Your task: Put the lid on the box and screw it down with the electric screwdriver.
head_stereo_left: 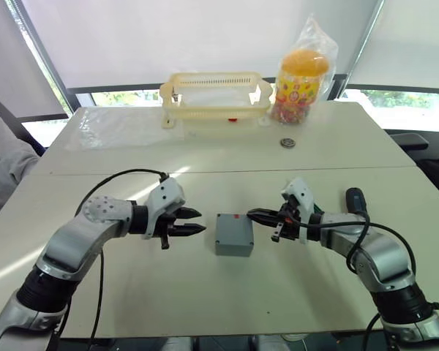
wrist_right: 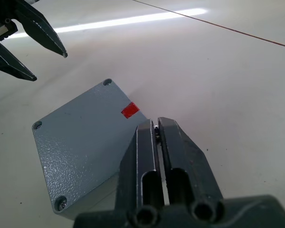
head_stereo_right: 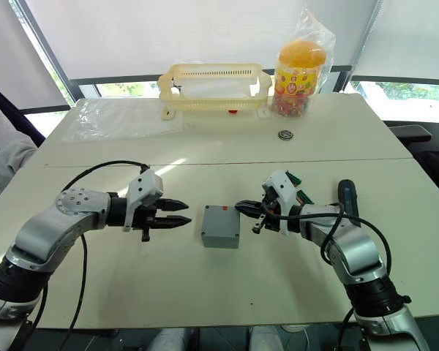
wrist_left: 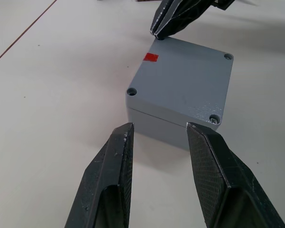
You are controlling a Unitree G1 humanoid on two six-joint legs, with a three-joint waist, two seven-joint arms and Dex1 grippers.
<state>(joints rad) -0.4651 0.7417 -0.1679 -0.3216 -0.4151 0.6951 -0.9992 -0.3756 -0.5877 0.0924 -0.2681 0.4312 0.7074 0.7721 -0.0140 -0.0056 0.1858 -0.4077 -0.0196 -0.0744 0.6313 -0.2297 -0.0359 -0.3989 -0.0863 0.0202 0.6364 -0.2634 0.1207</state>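
The grey box (head_stereo_left: 234,247) stands mid-table with the lid (wrist_left: 180,80) lying flat on it. A red mark sits near one lid corner, and one corner (wrist_left: 213,118) holds a screw head. My left gripper (head_stereo_left: 196,222) hovers open just left of the box, its fingers (wrist_left: 109,175) level with the back half of the lid. My right gripper (head_stereo_left: 253,214) is shut, with its tips resting on the lid corner by the red mark. The electric screwdriver (head_stereo_left: 355,199) lies on the table beside my right forearm.
A pale yellow basket (head_stereo_left: 216,95) and a candy jar in a plastic bag (head_stereo_left: 301,84) stand at the back. A small round object (head_stereo_left: 287,142) lies behind the box, and a clear plastic sheet (head_stereo_left: 124,128) is at back left. A person's sleeve (head_stereo_left: 4,161) is at the left edge.
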